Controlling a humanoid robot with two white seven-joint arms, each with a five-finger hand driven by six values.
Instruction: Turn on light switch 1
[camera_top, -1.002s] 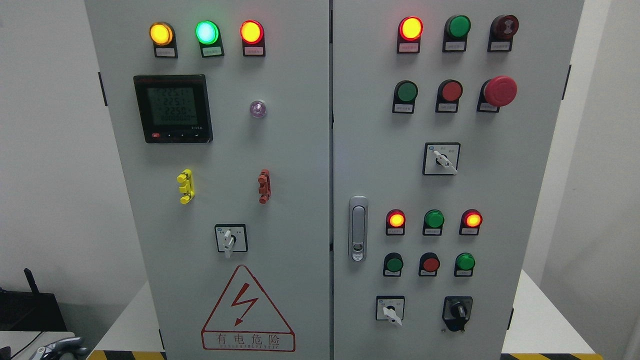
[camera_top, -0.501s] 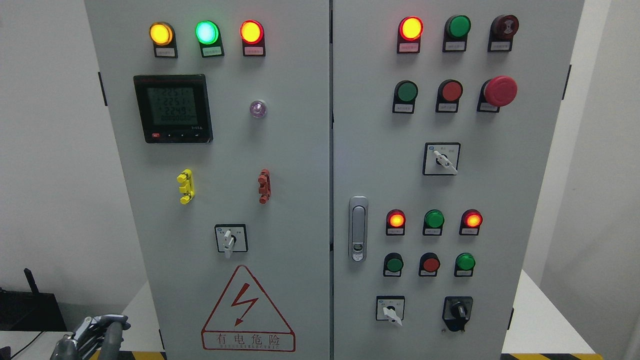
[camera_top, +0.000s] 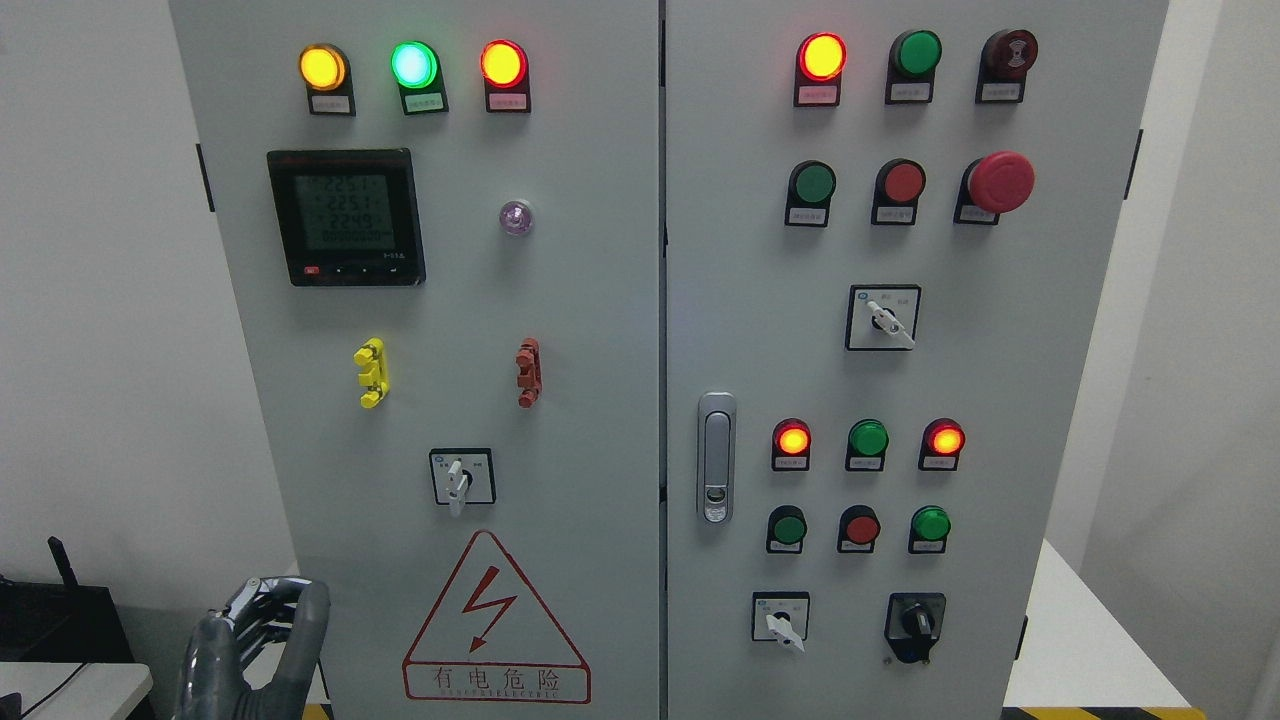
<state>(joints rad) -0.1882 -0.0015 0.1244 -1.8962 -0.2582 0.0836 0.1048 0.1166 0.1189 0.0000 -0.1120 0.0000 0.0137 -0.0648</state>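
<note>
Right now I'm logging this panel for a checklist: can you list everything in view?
Grey metal cabinet: 1, two doors, centre.
Lit round lamps: 6, one amber, one green and four red; three top left, one top right, two lower right.
Unlit round buttons and lamps: 8, five green and three red, right door.
Red mushroom stop button: 1, upper right.
Black digital meter: 1, left door.
Rotary selector switches: 4; one left door, three right.
Silver door latch: 1, right door.
Red lightning warning triangle: 1, lower left door.
Left hand: 1, grey, bottom left.
</note>
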